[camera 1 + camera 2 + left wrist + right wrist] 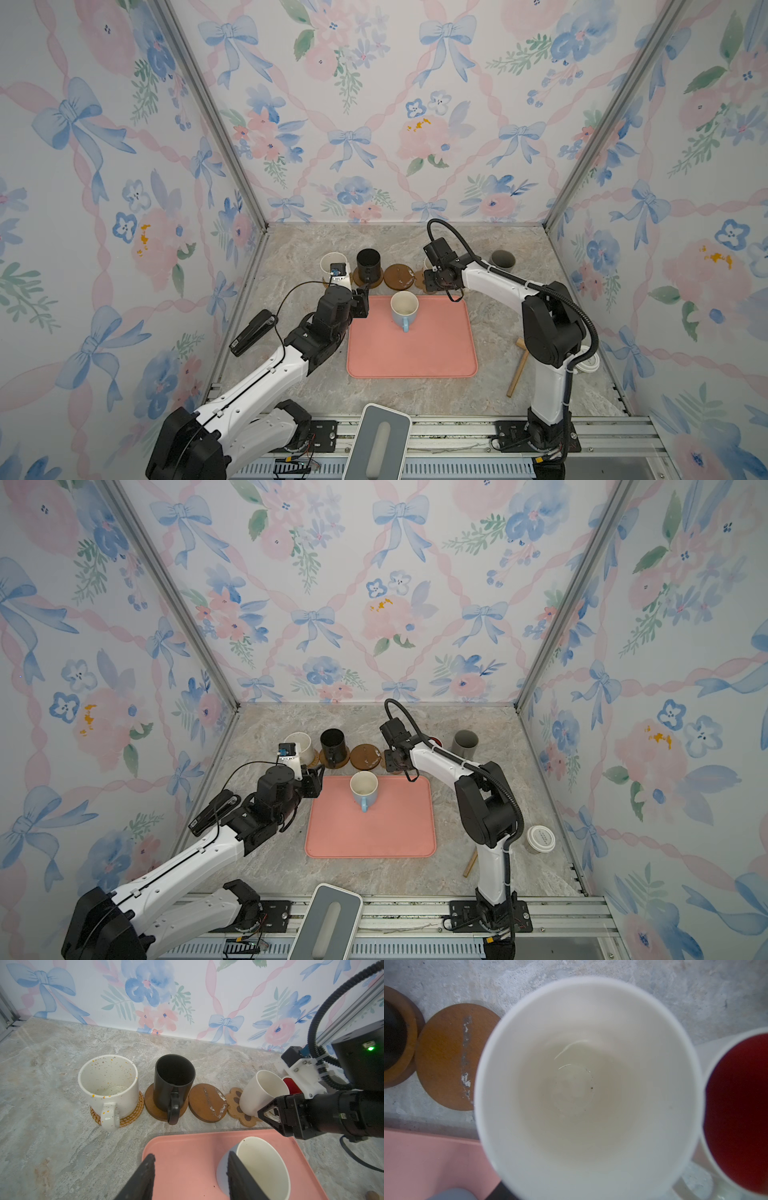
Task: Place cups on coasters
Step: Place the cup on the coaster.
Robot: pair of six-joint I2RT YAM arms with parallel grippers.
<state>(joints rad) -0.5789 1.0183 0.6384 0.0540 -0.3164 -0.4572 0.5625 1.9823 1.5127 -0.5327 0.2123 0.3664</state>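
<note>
My left claw (191, 1156) hangs open over the pink tray (178, 1147). The blue mug (261, 1167) stands upright on the tray just beside it, not gripped. Beyond it a bare brown coaster (207, 1102) lies free on the surface (52, 1126). Farther along, my right claw (270, 1114) sits at the white mug (261, 1093), which stands upright on the paw coaster (234, 1098). That claw has let go of it. I judge that placement nearly finished. Next I need to close on the blue mug and carry it to the bare coaster.
</note>
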